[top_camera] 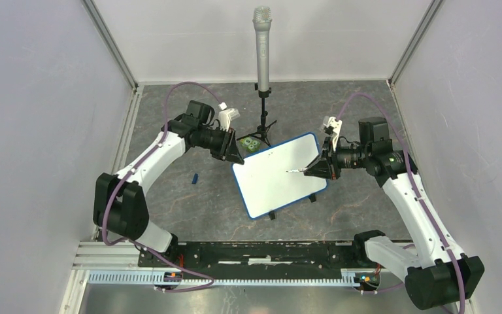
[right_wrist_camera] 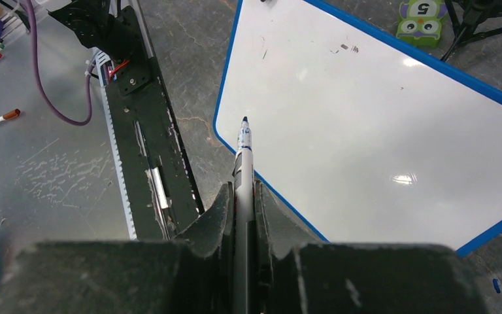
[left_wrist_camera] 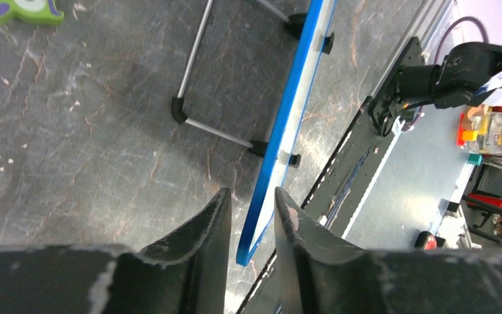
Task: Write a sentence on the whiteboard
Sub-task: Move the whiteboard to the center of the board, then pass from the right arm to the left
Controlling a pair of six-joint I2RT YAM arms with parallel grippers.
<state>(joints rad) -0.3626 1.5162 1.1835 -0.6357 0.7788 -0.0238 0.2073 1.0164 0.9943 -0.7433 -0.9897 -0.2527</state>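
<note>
My two arms reach from the near edge of the dark, stone-patterned table [top_camera: 170,216] toward its middle. The whiteboard [top_camera: 278,186] sits there on small black feet, turned askew so that one corner points at the near edge. It has a plain white face with a thin blue rim. My right gripper [right_wrist_camera: 243,185] comes in from the table's right side and is clamped on a marker [right_wrist_camera: 244,150]. The marker sticks out between the fingers, its dark tip over the white face. I cannot tell whether the tip touches. My left gripper [left_wrist_camera: 252,193] is at the board's far left corner, its fingers [left_wrist_camera: 216,222] narrowly parted with the blue rim running between them. I cannot tell whether they pinch it. A small blue cap-like piece [top_camera: 195,177] lies on the table left of the board, toward the left edge. Just beyond the board's far left corner lies a green number tile [top_camera: 251,144]. Farthest off, near the middle of the far edge, a grey microphone [top_camera: 262,46] stands upright on a black tripod.
</note>
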